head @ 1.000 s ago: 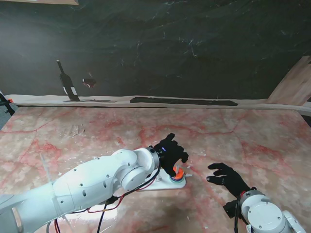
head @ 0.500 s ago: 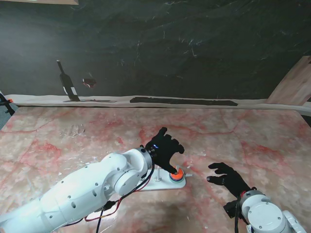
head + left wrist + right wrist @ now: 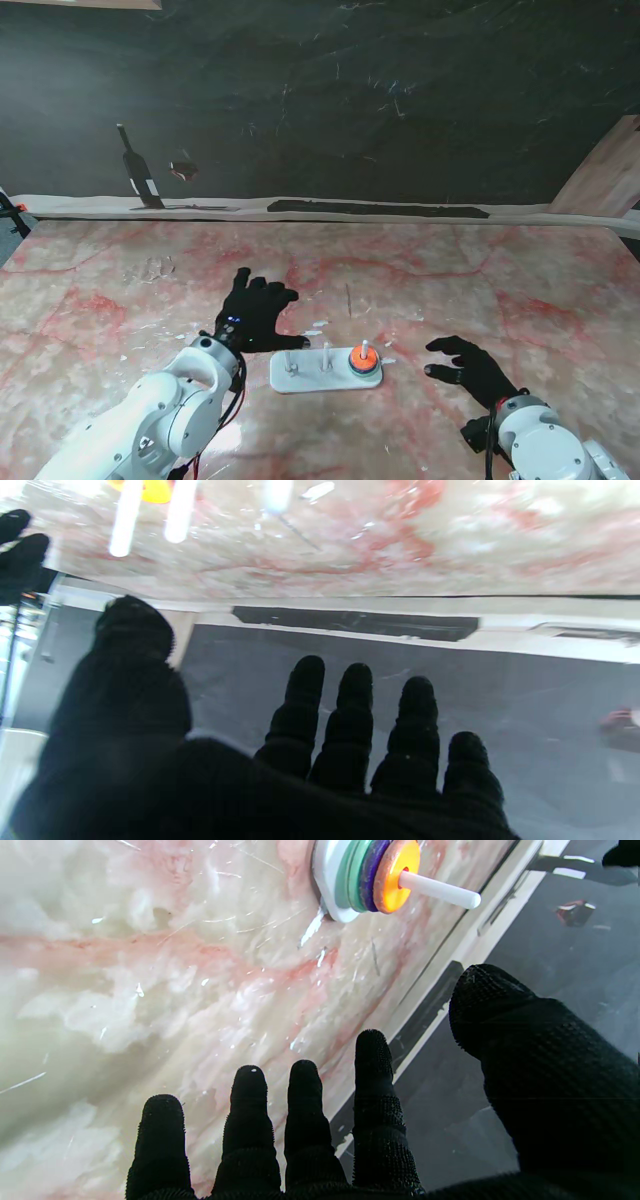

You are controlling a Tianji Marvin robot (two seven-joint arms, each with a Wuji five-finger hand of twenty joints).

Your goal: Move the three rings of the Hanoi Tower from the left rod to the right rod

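Arms rise from the bottom corners of the stand view, white shells ending in black gloved hands. Right hand (image 3: 470, 366) sits low at the lower right of the frame, fingers (image 3: 249, 1120) spread and holding nothing, palm facing sideways. Left hand (image 3: 252, 312) lies left of centre, fingers (image 3: 356, 720) fanned apart, also holding nothing.

Between the hands, slightly nearer the left one, stands the white base (image 3: 310, 376) with three white rods. Left rod (image 3: 291, 361) and middle rod (image 3: 326, 356) are bare. Right rod (image 3: 364, 348) carries all three rings: the right wrist view shows a green ring (image 3: 350, 875) against the base, a purple ring (image 3: 372, 871) on it and an orange ring (image 3: 395, 875) outermost, with the rod tip sticking out past them. Neither hand touches the base.

Farther up the frame the pink-veined marble counter runs to a pale strip along its far edge, then a dark wall fills the upper half. At upper left of the frame a bottle shape (image 3: 135, 168) shows against that wall.
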